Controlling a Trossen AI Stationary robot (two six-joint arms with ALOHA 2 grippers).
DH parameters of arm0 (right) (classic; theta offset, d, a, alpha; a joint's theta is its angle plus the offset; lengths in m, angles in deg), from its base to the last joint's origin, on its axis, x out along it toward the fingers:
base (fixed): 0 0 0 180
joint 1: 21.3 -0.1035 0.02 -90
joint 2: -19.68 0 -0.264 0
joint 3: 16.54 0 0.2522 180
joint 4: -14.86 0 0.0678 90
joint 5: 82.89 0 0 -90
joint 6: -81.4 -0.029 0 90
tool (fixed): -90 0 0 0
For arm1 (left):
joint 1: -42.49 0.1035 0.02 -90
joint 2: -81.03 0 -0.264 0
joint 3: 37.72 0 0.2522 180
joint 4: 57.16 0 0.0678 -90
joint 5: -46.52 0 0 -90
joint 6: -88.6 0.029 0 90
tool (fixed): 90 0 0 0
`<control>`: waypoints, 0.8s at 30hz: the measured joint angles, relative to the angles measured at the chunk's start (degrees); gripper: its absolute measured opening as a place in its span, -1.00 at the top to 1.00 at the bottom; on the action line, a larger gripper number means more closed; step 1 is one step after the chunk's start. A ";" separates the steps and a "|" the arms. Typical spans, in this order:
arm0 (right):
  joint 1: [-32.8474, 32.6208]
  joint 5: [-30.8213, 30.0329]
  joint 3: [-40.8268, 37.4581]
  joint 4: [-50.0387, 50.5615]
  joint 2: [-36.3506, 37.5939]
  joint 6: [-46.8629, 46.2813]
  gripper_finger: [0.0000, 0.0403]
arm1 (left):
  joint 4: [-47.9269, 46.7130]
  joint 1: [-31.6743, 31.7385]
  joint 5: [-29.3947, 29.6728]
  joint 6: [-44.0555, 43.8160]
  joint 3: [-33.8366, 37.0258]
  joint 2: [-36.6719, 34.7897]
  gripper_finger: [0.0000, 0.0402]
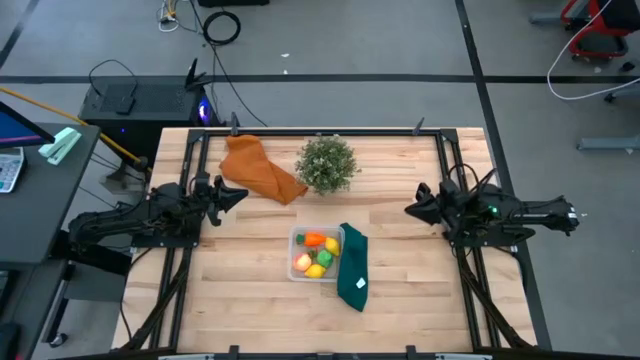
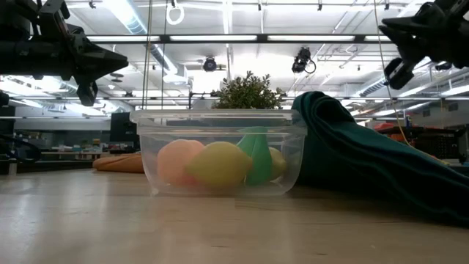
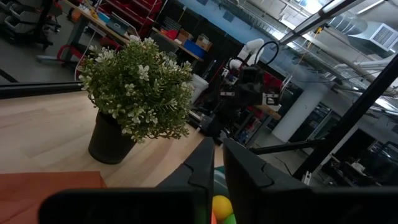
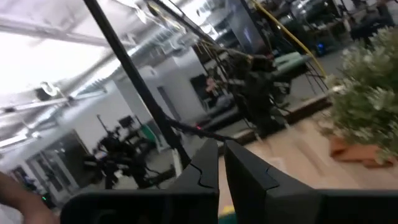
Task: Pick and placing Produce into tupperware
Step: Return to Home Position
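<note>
The clear tupperware [image 1: 292, 255] sits on the wooden table [image 1: 240, 300], a bit below the centre of the high view, and the produce lies inside it. In the low view a pink peach [image 2: 174, 161] is at the left of the box, a yellow lemon [image 2: 220, 165] is at the front, a green piece [image 2: 256, 152] stands behind it & a second lemon [image 2: 278, 163] shows at the right. From above, an orange carrot [image 1: 314, 239] lies along the upper side of the box. A dark green cloth [image 1: 353, 268] lies against the right side of the tupperware and, in the low view, rises higher than its rim. An orange cloth [image 1: 260, 170] and a potted plant [image 1: 327, 163] are in the upper middle of the table, just beside each other, apart from the box.

The left gripper [image 1: 240, 194] hangs at the left of the table, approx. level with the lower end of the orange cloth, and holds nothing. In the left wrist view its fingers [image 3: 249, 177] are almost pressed together, w/ only a thin slit between. The right gripper [image 1: 410, 210] hangs at the right side, pointing to the centre, also holding nothing, and its fingers [image 4: 249, 180] are likewise nearly together. Both grippers are well apart from the tupperware.
</note>
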 joint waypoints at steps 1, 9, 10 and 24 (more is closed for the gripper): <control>0.00 -0.01 0.00 0.46 0.00 0.58 1.00 | 0.00 0.00 0.00 0.02 0.00 0.00 0.80; 0.00 -0.01 -0.04 1.57 0.00 11.95 1.00 | 0.00 0.00 0.00 0.00 0.00 0.00 0.81; 0.00 -0.43 -0.04 2.14 0.02 13.58 1.00 | 0.00 0.00 0.01 0.04 0.00 0.00 0.80; 0.00 -1.03 -0.05 10.49 -0.06 20.27 1.00 | 0.00 -0.01 0.02 0.03 0.00 0.00 0.82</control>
